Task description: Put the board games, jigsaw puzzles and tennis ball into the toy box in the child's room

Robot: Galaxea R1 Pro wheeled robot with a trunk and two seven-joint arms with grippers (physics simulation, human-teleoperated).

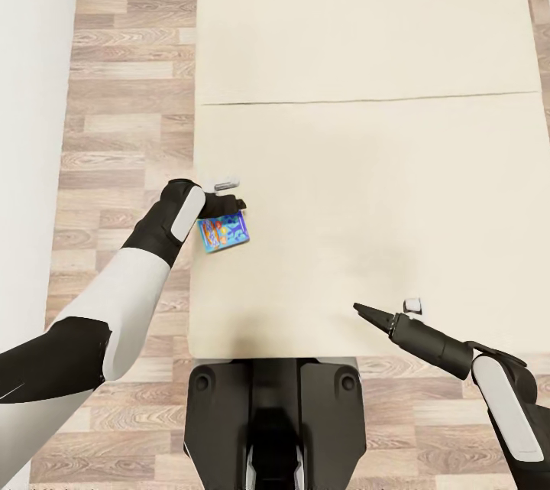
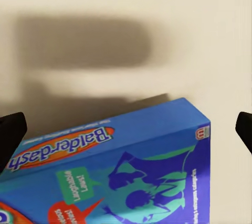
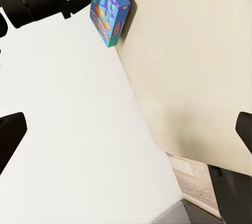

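Note:
A blue board game box [image 1: 223, 232] printed "Balderdash" lies flat on the cream bed [image 1: 367, 192], near its left edge. My left gripper [image 1: 231, 196] hovers just above the box's far end, open, with nothing between its fingers. In the left wrist view the box [image 2: 121, 171] sits close under the gripper [image 2: 126, 129], one dark fingertip [image 2: 10, 135] at each side of the picture. My right gripper [image 1: 373, 314] hangs open over the bed's near edge, well away from the box. The right wrist view shows the box [image 3: 107, 9] and the left gripper [image 3: 73, 1] from afar.
The bed's cover has a seam [image 1: 367, 101] running across it. Wood floor [image 1: 130, 115] lies in a strip between the bed and a white wall [image 1: 30, 131] on the left. My base [image 1: 275, 421] stands against the bed's near edge.

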